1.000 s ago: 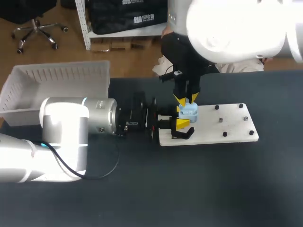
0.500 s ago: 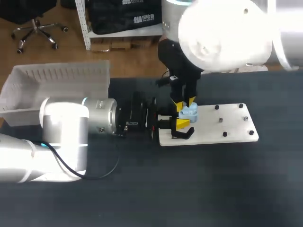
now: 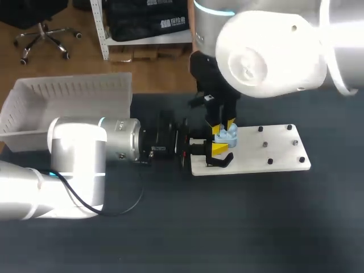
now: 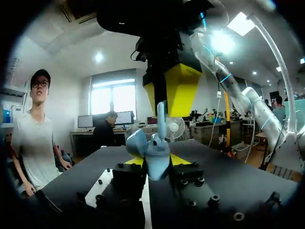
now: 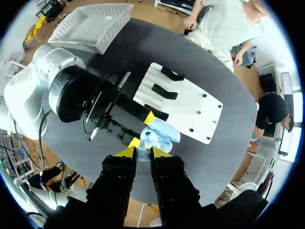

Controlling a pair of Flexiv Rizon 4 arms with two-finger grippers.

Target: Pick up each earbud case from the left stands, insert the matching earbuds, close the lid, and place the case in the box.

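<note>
The left gripper (image 5: pixel 143 130) was clamped on the open blue earbud case (image 5: pixel 161 132), steadying it over the near end of the white board (image 3: pixel 278 153). The right gripper (image 5: pixel 143 151) hung just above the case, tips drawn together, probably seating an earbud.

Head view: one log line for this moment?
left claw: shut on open pale-blue plastic earbud case | right claw: above it, shut on thin pale-blue piece | case by white flat board left end
</note>
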